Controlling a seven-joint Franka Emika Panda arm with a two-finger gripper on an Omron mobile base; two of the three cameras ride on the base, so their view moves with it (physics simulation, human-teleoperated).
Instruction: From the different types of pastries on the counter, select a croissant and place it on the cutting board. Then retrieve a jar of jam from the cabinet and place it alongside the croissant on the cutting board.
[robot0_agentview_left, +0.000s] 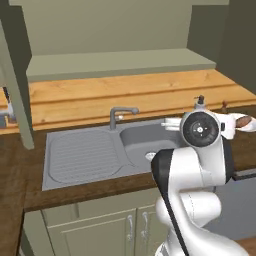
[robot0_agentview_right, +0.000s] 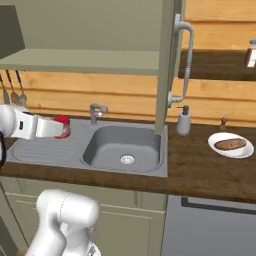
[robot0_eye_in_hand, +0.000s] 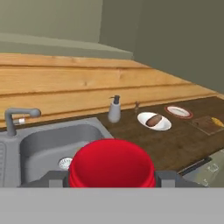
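Note:
My gripper (robot0_agentview_right: 60, 128) is shut on the jar of jam (robot0_agentview_right: 62, 126), a small squat red jar, and holds it in the air in front of the sink basin. In the hand view the jar of jam (robot0_eye_in_hand: 111, 162) sits low in the middle with a dark fingertip (robot0_eye_in_hand: 56, 178) on either side. Far right on the counter (robot0_eye_in_hand: 175, 144) lies the dark cutting board (robot0_eye_in_hand: 203, 125) with the yellow-orange croissant (robot0_eye_in_hand: 216, 121) on it. The brown loaf-like pastry (robot0_eye_in_hand: 153, 120) rests on a white plate (robot0_eye_in_hand: 164, 126). Above the sink, the olive-grey cabinet's shelf (robot0_agentview_right: 80, 61) is bare.
A grey sink basin (robot0_agentview_right: 125, 145) and faucet (robot0_agentview_right: 96, 110) lie under the arm. A soap dispenser (robot0_agentview_right: 183, 120) stands by the basin. The open cabinet door (robot0_agentview_right: 167, 65) hangs right of the sink. A red-rimmed plate (robot0_eye_in_hand: 178, 112) sits beyond the pastry plate.

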